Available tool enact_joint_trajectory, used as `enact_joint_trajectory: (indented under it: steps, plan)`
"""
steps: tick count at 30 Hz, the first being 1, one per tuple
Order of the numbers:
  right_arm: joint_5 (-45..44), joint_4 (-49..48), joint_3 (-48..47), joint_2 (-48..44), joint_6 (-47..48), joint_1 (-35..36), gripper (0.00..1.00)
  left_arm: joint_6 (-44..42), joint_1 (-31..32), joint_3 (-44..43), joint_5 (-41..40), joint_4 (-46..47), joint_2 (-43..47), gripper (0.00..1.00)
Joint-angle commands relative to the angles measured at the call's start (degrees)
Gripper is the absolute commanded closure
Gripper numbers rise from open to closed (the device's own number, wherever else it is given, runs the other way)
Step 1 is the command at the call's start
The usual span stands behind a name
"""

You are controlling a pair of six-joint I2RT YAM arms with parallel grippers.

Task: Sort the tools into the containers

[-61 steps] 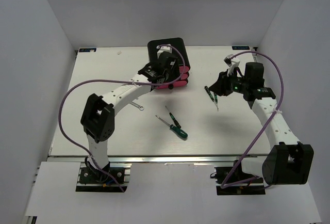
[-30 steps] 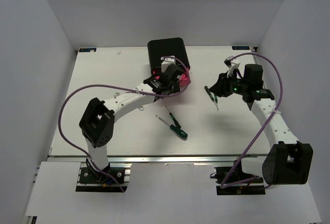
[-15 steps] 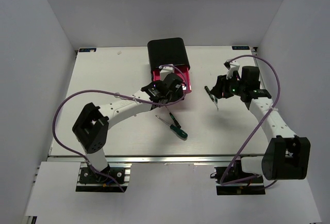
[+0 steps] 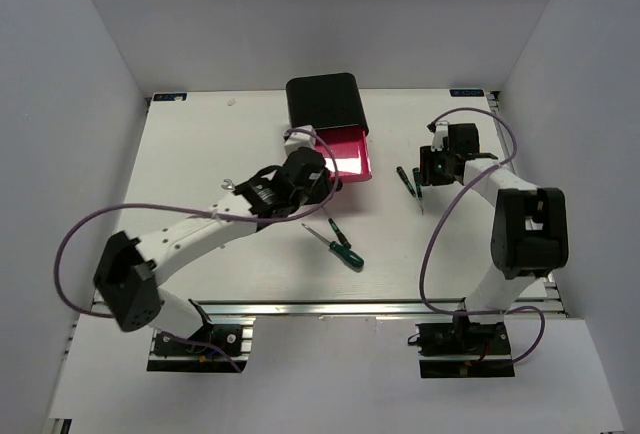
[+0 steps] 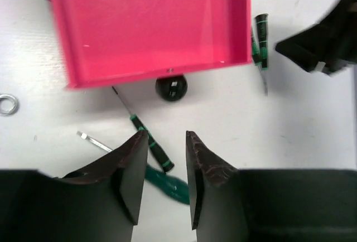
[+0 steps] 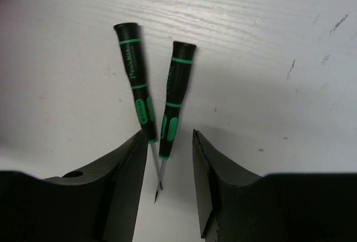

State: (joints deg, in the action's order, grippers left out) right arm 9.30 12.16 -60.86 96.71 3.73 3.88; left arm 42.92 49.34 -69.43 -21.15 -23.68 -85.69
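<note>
The right hand (image 6: 166, 141) stands open and empty, straddling the thin shafts of a pair of screwdrivers (image 6: 174, 94) near the right edge of the tabletop (image 4: 190, 144). Closing here could pinch both, or flick one away. The left hand (image 5: 166, 139), narrowly open and empty, hovers above two more screwdrivers (image 5: 149, 144) mid-tabletop. Two seconds ago it was at the chest (image 4: 322, 101); now the pink drawer (image 5: 150, 24) is out, seemingly empty
</note>
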Motion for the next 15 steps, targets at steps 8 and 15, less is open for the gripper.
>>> enact_joint_trajectory:
  steps: [8,15]
  plan:
    - [-3.8,-3.1,-12.0,12.6,0.7,0.2,0.58,10.9,0.0,18.6,-7.2,-9.1,25.7,0.25]
    - [-3.5,-1.8,-16.2,17.4,0.7,0.8,0.6,15.4,0.0,23.5,-8.1,-10.3,29.9,0.24]
